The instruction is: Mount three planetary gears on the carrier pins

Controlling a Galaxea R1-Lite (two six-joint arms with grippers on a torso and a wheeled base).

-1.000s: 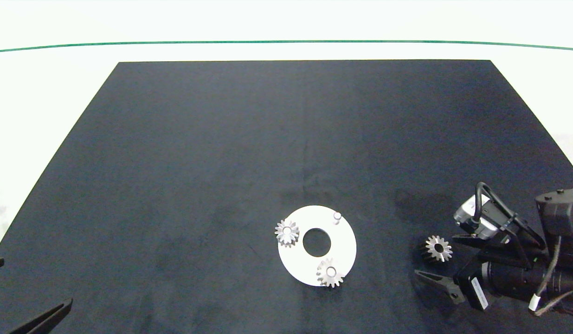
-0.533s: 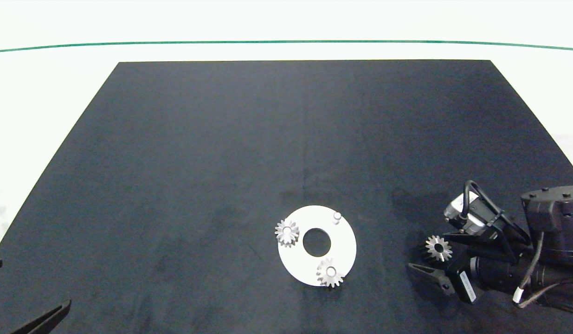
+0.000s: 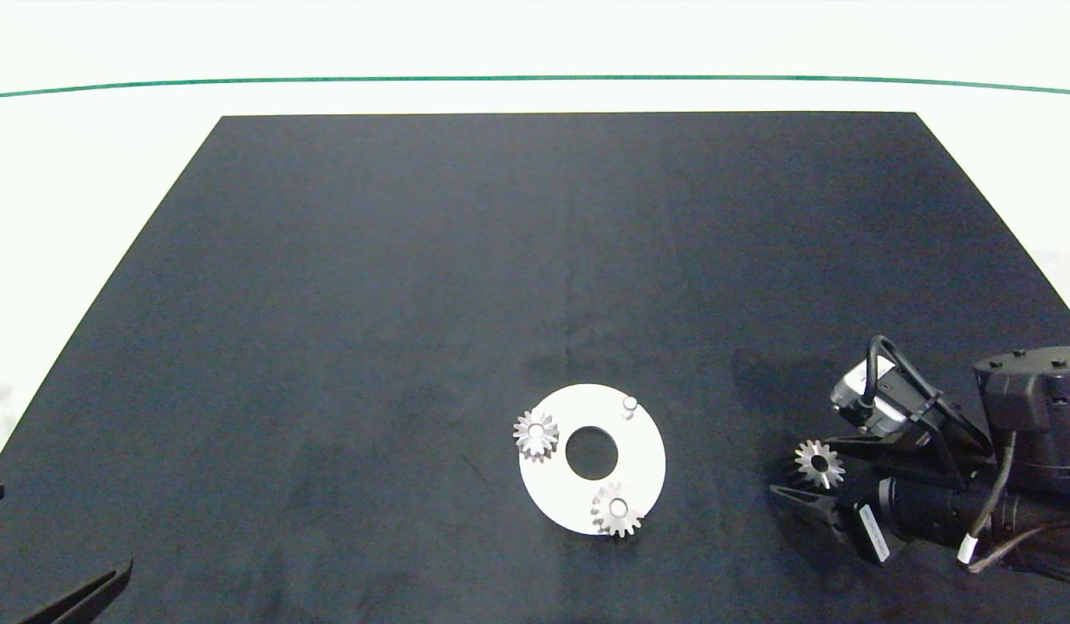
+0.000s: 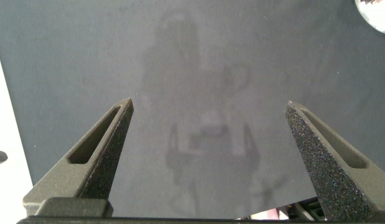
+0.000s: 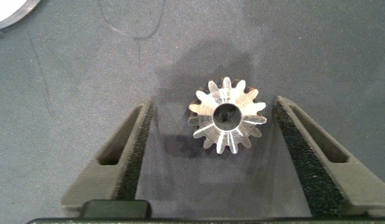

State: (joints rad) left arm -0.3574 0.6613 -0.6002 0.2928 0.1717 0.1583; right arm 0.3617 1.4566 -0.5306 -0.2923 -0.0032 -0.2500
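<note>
**Right wrist view: third gear framed, not yet pinched**

Right wrist view puts the loose gear (image 5: 227, 118) flat on the mat (image 3: 413, 303), between the right gripper's (image 5: 218, 155) spread fingers, neither pad touching. We should centre it, then pinch evenly across the teeth so it stays level. Two gears (image 3: 535, 434) (image 3: 617, 510) sit on the disc (image 3: 647, 459); one pin (image 3: 629, 406) is bare. The left gripper (image 4: 208, 155) idles open, well apart.
</note>
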